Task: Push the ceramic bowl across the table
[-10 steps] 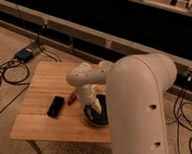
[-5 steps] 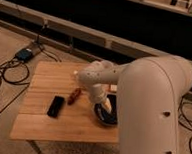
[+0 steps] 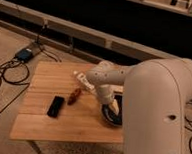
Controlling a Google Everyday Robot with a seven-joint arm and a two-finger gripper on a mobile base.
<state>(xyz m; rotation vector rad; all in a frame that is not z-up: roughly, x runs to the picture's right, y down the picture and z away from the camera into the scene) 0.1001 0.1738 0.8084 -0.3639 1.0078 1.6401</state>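
Note:
The ceramic bowl (image 3: 112,117), dark and glossy, sits near the right front corner of the wooden table (image 3: 49,78). My big white arm covers its right side. The gripper (image 3: 107,101) reaches down from the white wrist to the inside of the bowl and seems to touch it. The arm's bulk fills the right of the view and hides the table's right edge.
A flat black rectangular device (image 3: 56,106) lies left of centre on the table. A small reddish-brown item (image 3: 74,95) lies between it and the bowl. A white object (image 3: 82,80) lies by the wrist. Cables and a blue box (image 3: 26,54) lie on the floor at left.
The arm has swung rightward and the bowl has slid with it toward the table's right edge. The black device and the reddish item have stayed put.

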